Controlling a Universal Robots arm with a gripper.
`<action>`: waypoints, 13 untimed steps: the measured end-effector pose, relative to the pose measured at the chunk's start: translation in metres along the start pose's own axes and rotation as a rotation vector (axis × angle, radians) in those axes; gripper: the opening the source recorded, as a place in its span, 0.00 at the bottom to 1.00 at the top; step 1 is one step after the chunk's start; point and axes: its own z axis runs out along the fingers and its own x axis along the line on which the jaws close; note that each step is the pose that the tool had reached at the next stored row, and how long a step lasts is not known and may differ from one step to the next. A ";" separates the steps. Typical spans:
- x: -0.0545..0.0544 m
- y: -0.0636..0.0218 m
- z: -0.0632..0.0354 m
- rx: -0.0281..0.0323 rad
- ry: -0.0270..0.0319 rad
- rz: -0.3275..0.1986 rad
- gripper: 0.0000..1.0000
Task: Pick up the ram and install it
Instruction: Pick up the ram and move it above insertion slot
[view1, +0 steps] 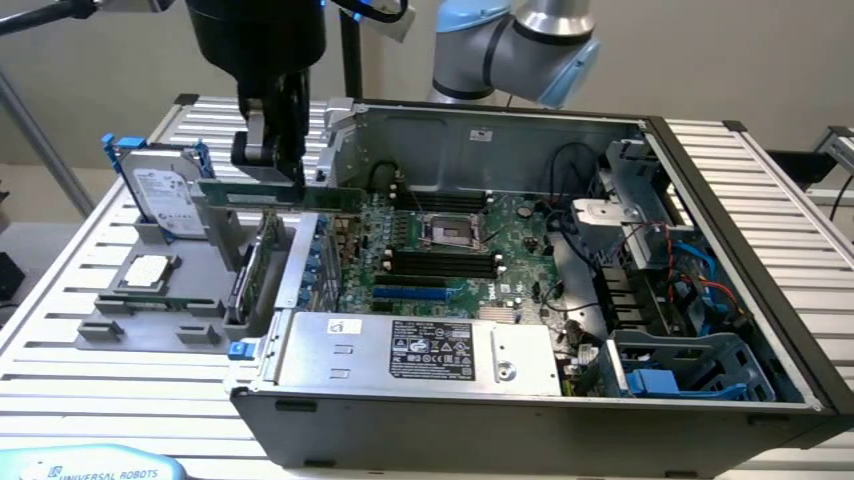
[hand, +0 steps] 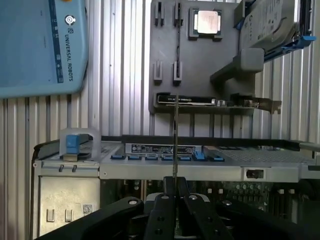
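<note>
My gripper (view1: 272, 165) is shut on the ram (view1: 287, 195), a long thin green stick that hangs level in the air. It hovers over the left wall of the open computer case (view1: 747, 250), between the grey parts holder (view1: 147, 320) and the motherboard (view1: 454, 250). The black memory slots (view1: 441, 262) lie lower down, toward the exterior view's right of the ram. In the wrist view the ram (hand: 175, 135) appears edge-on as a thin line running out from between the fingers of my gripper (hand: 172, 189).
The grey holder carries a square silver processor chip (view1: 144, 272), a hard drive (view1: 167, 200) and an upright expansion card (view1: 251, 270). A power supply (view1: 414, 350) fills the case's front. Cables and a drive cage (view1: 681, 370) crowd the case's right side. A blue Universal Robots pendant (hand: 40, 45) lies nearby.
</note>
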 end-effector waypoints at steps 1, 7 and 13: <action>-0.001 -0.0042 0.0000 0.0000 -0.0001 0.000 0.13; -0.010 -0.0257 0.0005 -0.0009 0.0000 0.000 0.13; -0.024 -0.0441 0.0039 -0.0013 0.0000 0.000 0.13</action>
